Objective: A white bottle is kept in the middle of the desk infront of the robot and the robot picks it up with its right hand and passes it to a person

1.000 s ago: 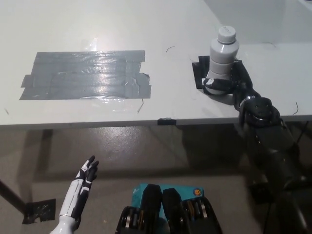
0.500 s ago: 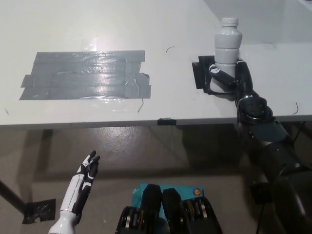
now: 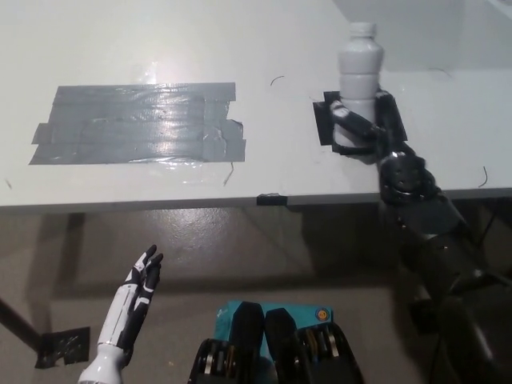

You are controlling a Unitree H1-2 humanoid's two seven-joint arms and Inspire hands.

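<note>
pale grey desk top (image 3: 264, 48) fills the upper half of the head view, its front edge running across the middle, with a brown floor (image 3: 240, 256) below it. a wide patch of overlapping grey duct tape strips (image 3: 136, 124) lies flat on the desk, well to the left of the white plastic bottle (image 3: 358, 68). the bottle stands upright with its white cap on top, over a small square of black tape (image 3: 330, 124) stuck to the desk (whether its base touches the desk cannot be told, since the hand hides it). the black right hand (image 3: 364, 128) is wrapped around the lower part of the bottle: black fingers (image 3: 348, 120) curl across its near side on the left, and more of the hand rises against its right side, so the bottle sits clamped between them, its upper body and neck rising clear above the fingers. the black right arm runs down from the bottle over the desk edge toward the lower right. far below and left of the bottle, off the desk, the white left hand (image 3: 142, 276) hangs over the floor with its fingers straight, slightly apart and holding nothing.
</note>
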